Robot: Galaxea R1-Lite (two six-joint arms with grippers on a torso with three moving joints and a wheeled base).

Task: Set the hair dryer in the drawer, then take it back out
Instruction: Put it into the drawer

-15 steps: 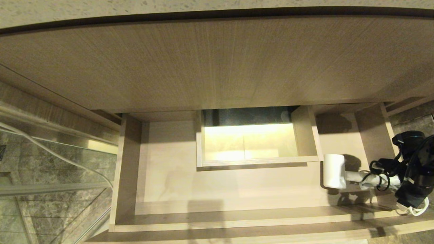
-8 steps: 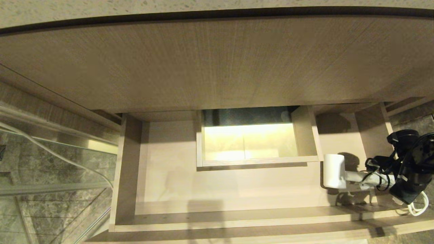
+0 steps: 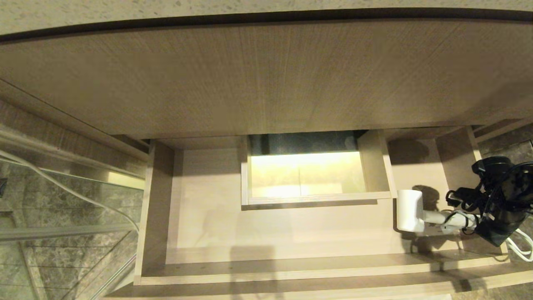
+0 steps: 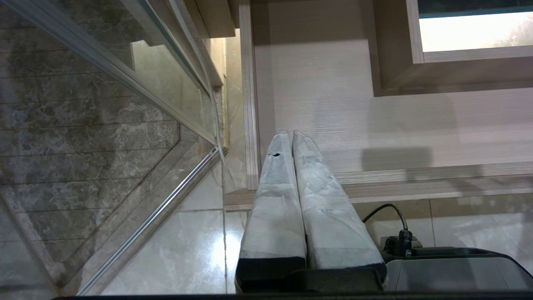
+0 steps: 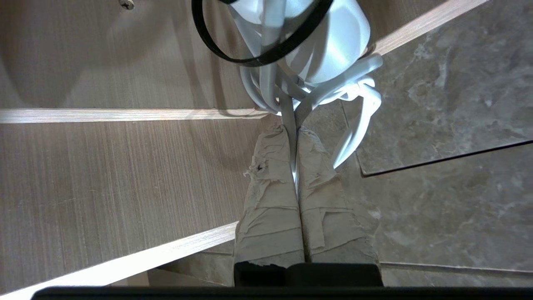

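Observation:
The open drawer is pale wood-grain with a boxed cutout in its middle. The white hair dryer is at the drawer's right end, with its barrel beside the cutout box and its handle pointing right. I cannot tell if it rests on the drawer floor. My right gripper is shut on a strand of the dryer's white looped cord, just behind the dryer body. In the head view the right arm is over the drawer's right wall. My left gripper is shut and empty by the drawer's left front corner.
A taller wood-grain panel sits above the drawer under a speckled counter edge. A glass panel with a metal rail stands to the left over the tiled floor. A black cable loop hangs in front of the dryer. Marble floor lies right of the drawer.
The right arm has drifted slightly up and leftward in the head view. The dryer's cord loop shifted slightly right, while the barrel and handle stay in nearly the same spot.

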